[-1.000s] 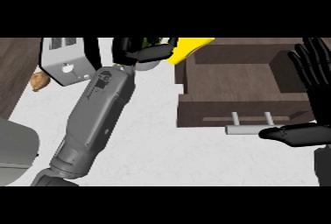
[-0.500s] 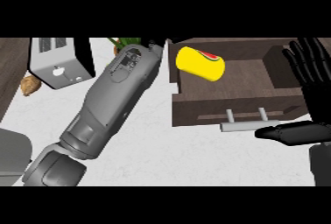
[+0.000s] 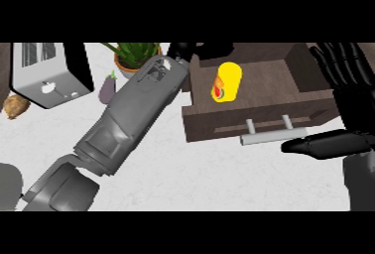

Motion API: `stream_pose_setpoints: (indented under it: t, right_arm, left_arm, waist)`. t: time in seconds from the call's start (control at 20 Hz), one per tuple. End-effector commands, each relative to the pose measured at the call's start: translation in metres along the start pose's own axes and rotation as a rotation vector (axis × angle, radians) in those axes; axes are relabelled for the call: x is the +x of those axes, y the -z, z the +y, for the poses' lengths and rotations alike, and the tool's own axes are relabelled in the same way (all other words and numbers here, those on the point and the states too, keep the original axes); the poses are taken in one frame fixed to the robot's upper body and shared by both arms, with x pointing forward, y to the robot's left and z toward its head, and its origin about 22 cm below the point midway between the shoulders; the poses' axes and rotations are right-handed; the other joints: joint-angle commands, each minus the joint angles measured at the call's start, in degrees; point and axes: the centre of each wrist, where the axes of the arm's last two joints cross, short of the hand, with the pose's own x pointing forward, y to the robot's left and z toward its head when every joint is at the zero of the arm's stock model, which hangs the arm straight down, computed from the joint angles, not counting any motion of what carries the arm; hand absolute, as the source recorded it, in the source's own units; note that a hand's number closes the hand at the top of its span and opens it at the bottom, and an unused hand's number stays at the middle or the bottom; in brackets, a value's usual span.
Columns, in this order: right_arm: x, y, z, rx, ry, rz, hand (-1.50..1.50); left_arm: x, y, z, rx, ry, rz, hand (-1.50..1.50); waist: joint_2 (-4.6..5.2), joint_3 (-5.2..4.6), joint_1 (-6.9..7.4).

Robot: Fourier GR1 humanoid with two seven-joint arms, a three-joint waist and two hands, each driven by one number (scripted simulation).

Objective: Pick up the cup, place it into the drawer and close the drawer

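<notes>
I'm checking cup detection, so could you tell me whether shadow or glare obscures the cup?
Head view: the yellow cup is evenly lit, with no glare or shadow across it; same view, it lies against the darker brown floor of the open drawer, so it stands out clearly.

Bright even light, soft shadows

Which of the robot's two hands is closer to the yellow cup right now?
The left hand, at the drawer's back corner beside the cup; the right hand rests open past the drawer's right wall.
</notes>
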Motion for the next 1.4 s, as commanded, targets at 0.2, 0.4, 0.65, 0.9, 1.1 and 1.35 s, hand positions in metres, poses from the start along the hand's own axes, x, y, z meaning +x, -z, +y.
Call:
stream_pose_setpoints:
  t: [0.2, 0.4, 0.65, 0.9, 1.1, 1.35]
  right_arm:
    - [0.001, 0.012, 0.01, 0.062, 0.031, -0.035, -1.5]
    - [0.01, 0.023, 0.026, 0.135, 0.073, -0.063, -1.5]
    - [0.006, 0.026, 0.044, 0.372, 0.177, -0.096, 1.5]
    - [-0.007, 0.018, 0.054, 0.603, 0.187, 0.019, 1.5]
    - [0.0, 0.009, 0.034, 0.785, -0.059, 0.16, 1.5]
    - [-0.002, -0.005, 0.043, 0.751, -0.303, 0.238, -1.5]
  left_arm:
    - [-0.028, -0.011, -0.003, -0.071, 0.073, 0.073, -1.5]
    - [-0.025, -0.011, -0.003, -0.039, -0.04, 0.032, -1.5]
    - [-0.033, -0.018, -0.001, -0.021, -0.21, -0.049, -1.5]
    - [-0.014, -0.012, -0.003, 0.036, -0.313, -0.153, -1.5]
    - [-0.012, -0.01, -0.001, 0.104, -0.339, -0.16, -1.5]
    - [-0.02, -0.011, 0.0, 0.137, -0.346, -0.134, -1.5]
  waist:
    - [1.06, 0.05, -4.43]
    - [1.19, -0.08, -5.06]
    - [1.66, -0.13, -4.96]
    - [0.8, -0.13, -3.39]
    - [0.0, -0.14, -1.96]
    - [-0.88, -0.09, 1.76]
